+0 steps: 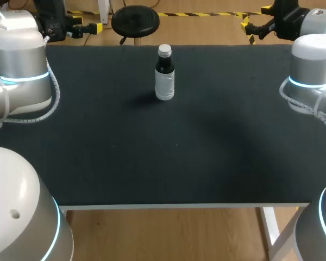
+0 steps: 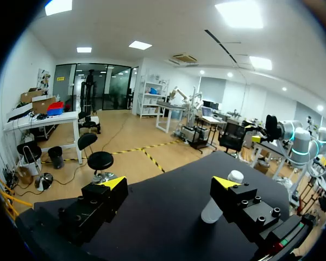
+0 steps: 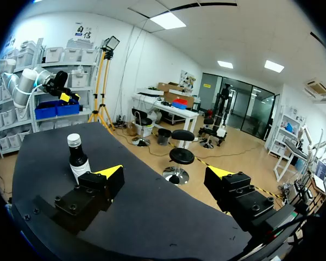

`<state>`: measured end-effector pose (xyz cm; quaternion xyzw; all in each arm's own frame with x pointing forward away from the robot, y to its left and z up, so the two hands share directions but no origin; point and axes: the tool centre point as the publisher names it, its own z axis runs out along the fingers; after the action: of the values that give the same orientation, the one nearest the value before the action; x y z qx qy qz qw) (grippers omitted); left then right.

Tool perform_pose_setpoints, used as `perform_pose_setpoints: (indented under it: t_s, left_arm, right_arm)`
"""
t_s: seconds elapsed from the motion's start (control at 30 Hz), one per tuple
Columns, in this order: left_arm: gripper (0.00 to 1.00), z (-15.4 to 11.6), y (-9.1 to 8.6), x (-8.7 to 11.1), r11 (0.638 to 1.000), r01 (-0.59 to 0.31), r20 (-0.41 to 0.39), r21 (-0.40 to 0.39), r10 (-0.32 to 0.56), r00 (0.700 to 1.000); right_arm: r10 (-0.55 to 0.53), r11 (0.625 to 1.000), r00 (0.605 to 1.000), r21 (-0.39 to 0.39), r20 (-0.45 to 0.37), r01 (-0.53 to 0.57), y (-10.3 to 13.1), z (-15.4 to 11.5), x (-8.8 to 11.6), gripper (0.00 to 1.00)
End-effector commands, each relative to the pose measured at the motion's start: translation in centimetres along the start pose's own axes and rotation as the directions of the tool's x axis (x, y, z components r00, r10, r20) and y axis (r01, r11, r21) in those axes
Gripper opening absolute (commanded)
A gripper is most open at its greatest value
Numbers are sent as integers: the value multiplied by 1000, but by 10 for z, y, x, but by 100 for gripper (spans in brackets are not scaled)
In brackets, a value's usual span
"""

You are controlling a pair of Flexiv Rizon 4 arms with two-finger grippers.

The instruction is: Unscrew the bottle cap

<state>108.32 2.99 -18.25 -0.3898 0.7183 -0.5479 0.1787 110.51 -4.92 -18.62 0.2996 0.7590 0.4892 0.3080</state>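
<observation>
Black matting is laid over the surface [image 1: 206, 152], and near the middle of its far edge a dark bottle [image 1: 164, 81] with a white label is stood upright, its pale cap [image 1: 164, 51] on. It is kept well apart from the left arm [image 1: 22, 70] and right arm [image 1: 315, 70], whose jaws are held wide apart past the far corners.

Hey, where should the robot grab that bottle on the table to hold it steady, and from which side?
Probably the white-labelled body, from the side: the bottle stands upright, and its straight round wall suits two fingers. That leaves the cap on top free for unscrewing.
</observation>
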Motion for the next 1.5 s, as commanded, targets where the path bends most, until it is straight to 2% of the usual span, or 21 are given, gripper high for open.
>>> perform_pose_setpoints:
  t_s: [0.03, 1.07, 1.23, 1.27, 1.4, 1.43, 1.5]
  left_arm:
    - [100, 0, 0, 0, 1000, 1, -1, 0, -1, 1000]
    - [100, 0, 0, 0, 1000, 1, -1, 0, -1, 1000]
    - [100, 8, 2, 12, 996, -69, -105, 54, 74, 992]
    - [100, 9, 4, 15, 995, -72, -147, 66, 81, 986]
    - [100, 14, 8, 23, 985, -113, -230, 128, 141, 963]
    - [100, 15, 10, 25, 982, -108, -277, 157, 148, 949]
    - [100, 19, 13, 29, 978, -125, -297, 168, 171, 939]
  right_arm:
    - [0, 1000, 1000, 1, 0, 0, 0, 0, 0, 100]
    - [0, 1000, 1000, 1, 0, 0, 0, 0, 0, 100]
    - [0, 1000, 1000, 1, 0, 0, 0, 0, 0, 100]
    - [0, 1000, 1000, 1, 0, 0, 0, 0, 0, 100]
    - [0, 1000, 1000, 1, 0, 0, 0, 0, 0, 100]
    - [0, 1000, 1000, 1, 0, 0, 0, 0, 0, 100]
    - [0, 1000, 1000, 1, 0, 0, 0, 0, 0, 100]
